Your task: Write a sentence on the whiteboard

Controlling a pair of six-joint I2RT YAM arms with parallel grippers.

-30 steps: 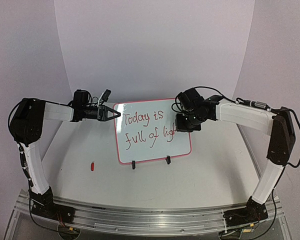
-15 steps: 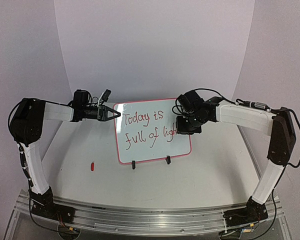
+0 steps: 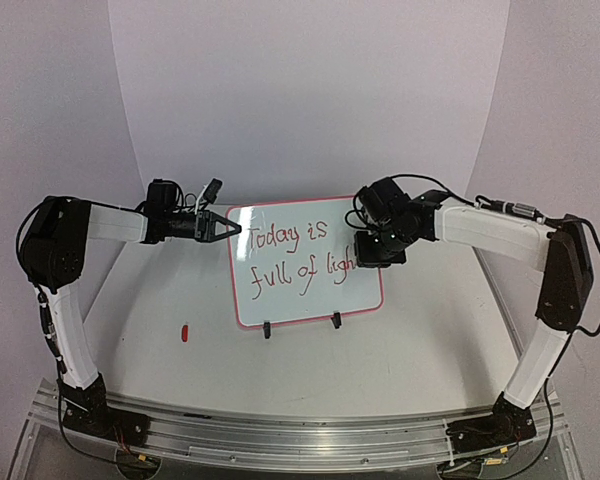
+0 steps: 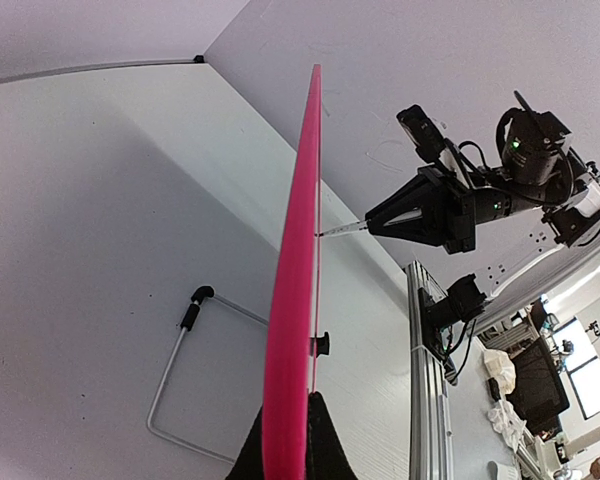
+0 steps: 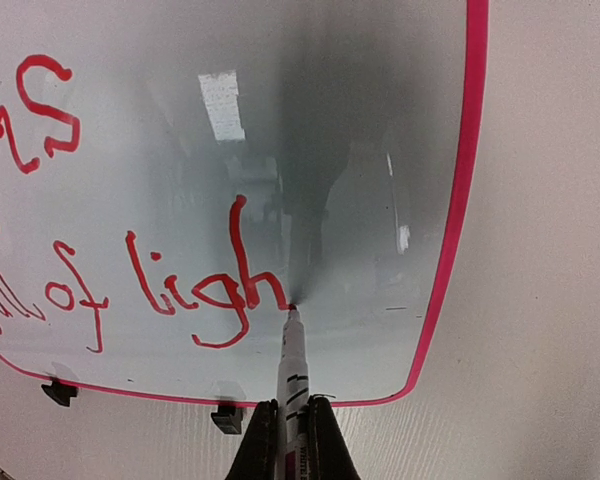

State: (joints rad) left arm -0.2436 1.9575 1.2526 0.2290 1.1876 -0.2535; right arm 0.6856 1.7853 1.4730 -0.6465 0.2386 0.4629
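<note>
The whiteboard stands tilted on two black clip feet mid-surface. The sentence so far reads "Today is full of ligh", so the closing "t" looks to be the step in hand. The right hand, at the board's 3 o'clock side, is clenched on a marker whose tip touches the board at the foot of the "h". The left hand grasps the pink frame near the 10 o'clock corner.

For a clean "t", I would lift the tip and shift it a little toward 3 o'clock. One light downstroke and a short crossbar would follow. Pressure should be gentle, because the board rests only on its feet and could rock toward 12 o'clock without the left hand's brace. Some room remains before the frame, so the letter should be narrow.

The board is glossy and mirrors a lamp and the arm's shadow, so wet ink would likely smear. Its frame is thin with rounded corners. The marker is a slim white barrel, and the surface is matte white. A small red thing lies at the board's 8 o'clock.
</note>
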